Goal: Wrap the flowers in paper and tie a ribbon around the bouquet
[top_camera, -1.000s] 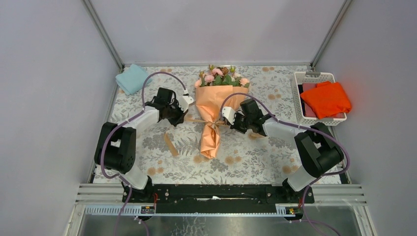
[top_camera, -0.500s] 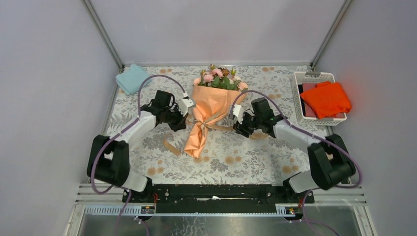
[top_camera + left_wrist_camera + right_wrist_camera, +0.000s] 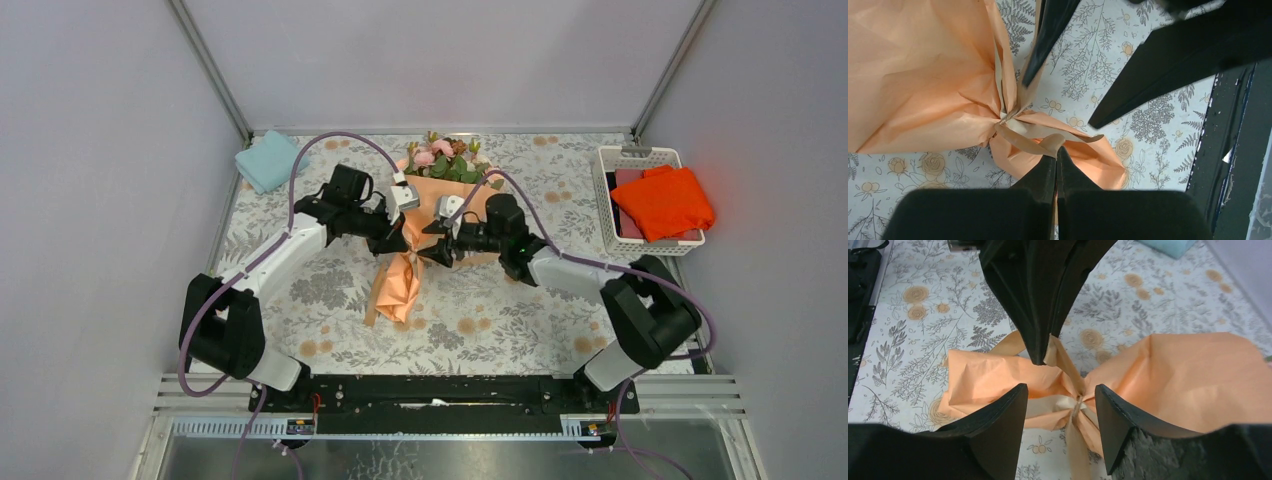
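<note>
Two wrist views plus top external | left end effector [image 3: 1056, 150] clamps ribbon [image 3: 1029, 131] | right end effector [image 3: 1059, 391] apart astride bouquet [image 3: 1188, 375]

Peach paper [image 3: 923, 75], tan ribbon [image 3: 1034, 133]

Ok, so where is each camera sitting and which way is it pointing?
Top external: above and behind the arm bases, looking down on the table; both arms show, left gripper and right gripper meeting at the bouquet.
Left wrist: on the left arm, looking down past its shut fingers at the ribbon.
Right wrist: on the right arm, looking between its open fingers at the paper.
Shared: both wrist views show the ribbon knot and the opposite gripper.
</note>
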Controlling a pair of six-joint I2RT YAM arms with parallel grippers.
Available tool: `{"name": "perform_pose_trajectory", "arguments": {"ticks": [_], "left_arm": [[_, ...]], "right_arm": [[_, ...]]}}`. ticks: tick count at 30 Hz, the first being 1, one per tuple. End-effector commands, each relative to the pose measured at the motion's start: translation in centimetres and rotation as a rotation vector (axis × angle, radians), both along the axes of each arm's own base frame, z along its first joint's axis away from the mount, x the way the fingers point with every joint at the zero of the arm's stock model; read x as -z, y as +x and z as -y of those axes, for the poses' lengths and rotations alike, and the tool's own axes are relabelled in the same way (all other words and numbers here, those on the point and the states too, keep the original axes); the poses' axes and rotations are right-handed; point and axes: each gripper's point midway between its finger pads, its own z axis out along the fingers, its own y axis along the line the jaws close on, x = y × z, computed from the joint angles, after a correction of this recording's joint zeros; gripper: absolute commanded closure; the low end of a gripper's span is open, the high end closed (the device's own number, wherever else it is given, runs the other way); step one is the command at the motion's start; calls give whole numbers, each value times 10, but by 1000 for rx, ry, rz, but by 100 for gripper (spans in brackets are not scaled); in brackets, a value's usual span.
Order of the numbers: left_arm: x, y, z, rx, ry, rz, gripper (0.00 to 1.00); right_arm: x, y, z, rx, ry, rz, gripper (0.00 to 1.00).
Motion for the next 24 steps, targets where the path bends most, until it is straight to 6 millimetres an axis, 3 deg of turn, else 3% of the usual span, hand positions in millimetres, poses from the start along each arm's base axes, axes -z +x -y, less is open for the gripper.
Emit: {"name": "perform_pose_trajectory", "arguments": {"ticks": [1,7,13,22,24], "left_arm": [[-6,7,4,25,-13,46,100],[-5,4,1,44,-6,52,100],[-1,-4,1,64,-26,25,100],[0,-7,-8,77,-23,17,100],[0,-8,-8,82,-30,16,100]], "right_arm": [[-10,-3,-36,-66,75,34,41],[5,18,-50,-15,105,21,41],[9,40,-57,74,157,9,56],[16,44,-58,82,129,16,45],[19,43,-62,57,124,3,47]]}}
